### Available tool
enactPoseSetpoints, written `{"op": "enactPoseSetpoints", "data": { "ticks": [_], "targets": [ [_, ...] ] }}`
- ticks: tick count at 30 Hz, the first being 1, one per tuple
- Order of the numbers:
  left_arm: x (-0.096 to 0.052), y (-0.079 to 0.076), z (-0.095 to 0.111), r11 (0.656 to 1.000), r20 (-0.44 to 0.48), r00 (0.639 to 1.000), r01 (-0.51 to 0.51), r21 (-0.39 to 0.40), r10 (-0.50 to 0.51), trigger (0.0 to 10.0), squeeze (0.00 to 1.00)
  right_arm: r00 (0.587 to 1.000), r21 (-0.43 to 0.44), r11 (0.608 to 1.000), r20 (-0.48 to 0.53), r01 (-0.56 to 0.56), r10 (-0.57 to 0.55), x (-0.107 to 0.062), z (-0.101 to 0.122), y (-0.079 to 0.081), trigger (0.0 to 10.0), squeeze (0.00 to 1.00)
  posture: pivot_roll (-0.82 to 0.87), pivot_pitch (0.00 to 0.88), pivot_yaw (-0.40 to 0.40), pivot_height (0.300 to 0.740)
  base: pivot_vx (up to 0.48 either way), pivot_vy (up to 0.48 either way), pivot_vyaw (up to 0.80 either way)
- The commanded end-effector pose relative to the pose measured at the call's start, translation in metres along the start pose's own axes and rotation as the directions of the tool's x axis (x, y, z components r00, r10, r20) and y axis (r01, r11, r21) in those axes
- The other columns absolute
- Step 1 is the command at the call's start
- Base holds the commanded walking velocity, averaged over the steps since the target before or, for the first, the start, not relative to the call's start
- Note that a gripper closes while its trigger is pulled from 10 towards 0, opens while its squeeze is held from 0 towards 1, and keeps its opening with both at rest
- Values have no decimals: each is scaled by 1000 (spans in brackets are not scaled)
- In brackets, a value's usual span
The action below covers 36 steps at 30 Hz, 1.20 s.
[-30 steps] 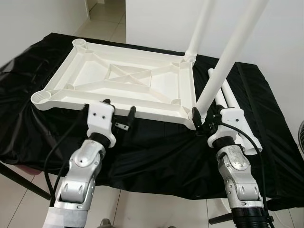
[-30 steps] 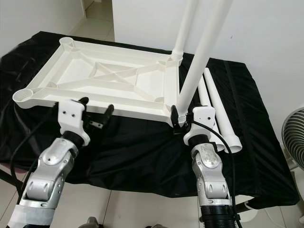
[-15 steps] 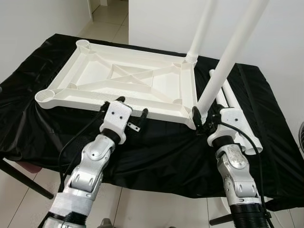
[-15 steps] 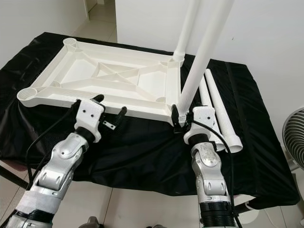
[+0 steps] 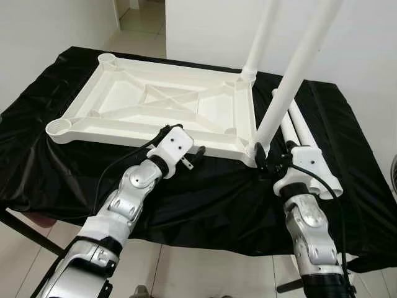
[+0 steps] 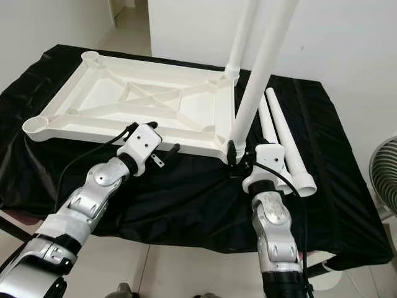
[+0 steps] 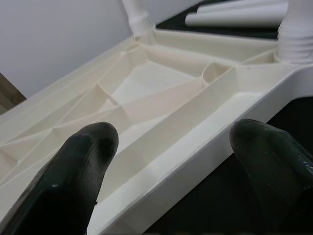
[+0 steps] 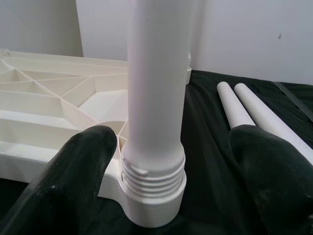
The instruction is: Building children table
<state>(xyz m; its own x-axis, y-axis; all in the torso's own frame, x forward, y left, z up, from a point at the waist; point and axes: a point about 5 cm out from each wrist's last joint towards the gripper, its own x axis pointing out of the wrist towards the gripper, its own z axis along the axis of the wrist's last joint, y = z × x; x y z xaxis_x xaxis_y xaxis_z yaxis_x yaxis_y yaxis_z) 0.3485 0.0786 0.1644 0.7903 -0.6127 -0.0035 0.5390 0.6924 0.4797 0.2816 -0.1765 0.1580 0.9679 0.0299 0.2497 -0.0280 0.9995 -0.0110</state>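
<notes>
**Two legs in, two to go**

Upside down on the black-draped worktop (image 5: 205,192): the white tabletop (image 5: 155,112), ribbed underside showing. Standing in the two corner sockets on the robot's right: a near leg (image 5: 291,81) and a far leg (image 5: 263,34), both upright and running out of the top of the head views. Threads visible at the near leg's base in the right wrist view, so possibly not screwed fully home; hard to judge. Still empty: the near-left socket (image 5: 57,127) and the far-left socket (image 5: 109,58). Lying side by side on the cloth just beyond the right arm: two spare legs (image 6: 282,146), untouched.

Right gripper (image 5: 268,162) at the foot of the near leg, fingers spread to either side of the threaded collar, apart from it, holding nothing. Left gripper (image 5: 186,152) at the tabletop's near edge, fingers parted above the rim, likewise empty; perhaps poised to steady the piece.

By this evidence, roughly halfway: remaining work looks like seating the near leg, fitting both spare legs, then turning the table upright.
</notes>
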Motion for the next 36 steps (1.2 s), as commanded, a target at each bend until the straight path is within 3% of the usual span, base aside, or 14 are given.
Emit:
{"op": "enactPoseSetpoints", "data": {
  "ticks": [1, 26, 36],
  "targets": [
    [2, -5, -4, 997, -23, 998, 67, 27, -66, 10000, 0, 1000, -2, 1000, 9, 17, -17, -3, 1, -2, 10000, 0, 49, 87, 4, 740, 0, 0, 0],
    [34, 1, -5, 981, -165, 973, 176, 77, -162, 10000, 0, 999, 8, 999, 15, 39, -39, -6, 3, 1, 10000, 0, 27, 97, 37, 740, 0, 0, 0],
    [41, -7, -6, 946, -239, 926, 315, 71, -291, 10000, 0, 999, 9, 999, 11, 42, -43, -6, 2, 1, 10000, 0, 34, 95, 35, 740, 0, 0, 0]
  ]
}}
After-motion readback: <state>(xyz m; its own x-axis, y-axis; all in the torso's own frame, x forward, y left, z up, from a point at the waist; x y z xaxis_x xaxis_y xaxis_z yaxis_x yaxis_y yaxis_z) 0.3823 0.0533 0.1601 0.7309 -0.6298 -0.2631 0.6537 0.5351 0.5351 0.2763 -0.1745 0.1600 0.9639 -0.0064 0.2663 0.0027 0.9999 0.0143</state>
